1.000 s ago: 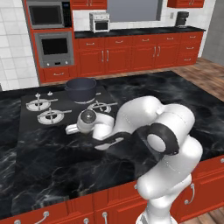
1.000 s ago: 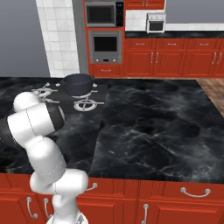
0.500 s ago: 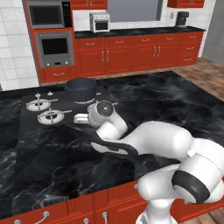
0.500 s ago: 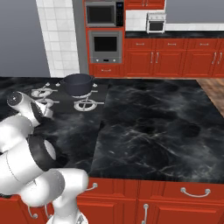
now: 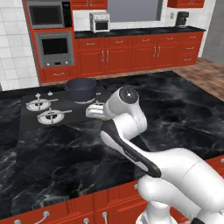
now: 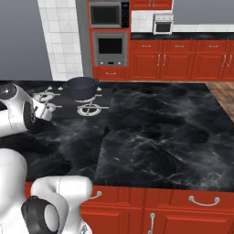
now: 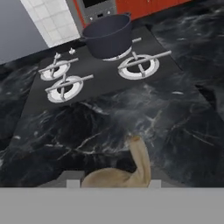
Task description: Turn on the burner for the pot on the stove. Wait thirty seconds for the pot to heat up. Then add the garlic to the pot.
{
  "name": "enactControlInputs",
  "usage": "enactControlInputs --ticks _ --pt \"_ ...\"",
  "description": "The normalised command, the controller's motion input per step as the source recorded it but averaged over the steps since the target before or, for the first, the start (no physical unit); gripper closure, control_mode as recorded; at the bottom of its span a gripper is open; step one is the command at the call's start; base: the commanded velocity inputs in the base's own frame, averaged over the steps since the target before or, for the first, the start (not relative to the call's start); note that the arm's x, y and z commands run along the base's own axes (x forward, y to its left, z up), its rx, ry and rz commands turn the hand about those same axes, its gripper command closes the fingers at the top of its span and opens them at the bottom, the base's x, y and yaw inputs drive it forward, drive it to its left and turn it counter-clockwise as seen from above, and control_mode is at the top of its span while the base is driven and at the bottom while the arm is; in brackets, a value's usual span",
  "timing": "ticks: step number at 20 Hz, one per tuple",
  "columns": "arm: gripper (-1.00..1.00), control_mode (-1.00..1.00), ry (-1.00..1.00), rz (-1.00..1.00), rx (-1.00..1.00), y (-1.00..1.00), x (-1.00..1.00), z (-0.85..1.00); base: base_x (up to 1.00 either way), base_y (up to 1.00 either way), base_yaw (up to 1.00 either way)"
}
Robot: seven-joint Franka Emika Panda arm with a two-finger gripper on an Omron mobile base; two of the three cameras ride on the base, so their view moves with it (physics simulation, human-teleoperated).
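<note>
The garlic (image 7: 124,173) sat clamped in the end effector (image 7: 114,183), its tan bulb bulging at six o'clock in the hand view with the stem poking up between the two tips. The grip was clenched on the garlic, and that much looked settled. Up at twelve o'clock in the same view stood the pot (image 7: 107,35), deep and lidless, parked on the far right burner (image 7: 117,56) of the stove (image 7: 105,72), with the marbled black surface (image 7: 175,127) lying between hand and pot, well apart.

From the left base view the arm's wrist (image 5: 101,111) reached out just beside the pot (image 5: 81,89), at about four o'clock from it.

Here was where it could slip. The bulb was round and small, and it seemed pinched low rather than across its middle; a quick swing toward the pot might have let it squirt out onto the surface short of the rim. A release too soon, or from the near side, could have bounced it off the pot's wall. Coming in low risked clipping the near right burner's prongs (image 7: 142,64) or nudging the pot. Whether the burner under the pot was lit, I couldn't tell; no flame was visible, and dropping the garlic in cold would have spoiled the order.
</note>
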Motion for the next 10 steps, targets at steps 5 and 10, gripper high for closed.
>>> enactControlInputs --ticks 5,10 --pt "1.0 -1.0 -0.09 0.06 -0.15 -0.12 -0.96 0.59 0.0 0.0 0.0" --pt "1.0 -1.0 -0.17 0.13 -0.14 -0.08 -0.98 0.81 0.0 0.0 0.0"
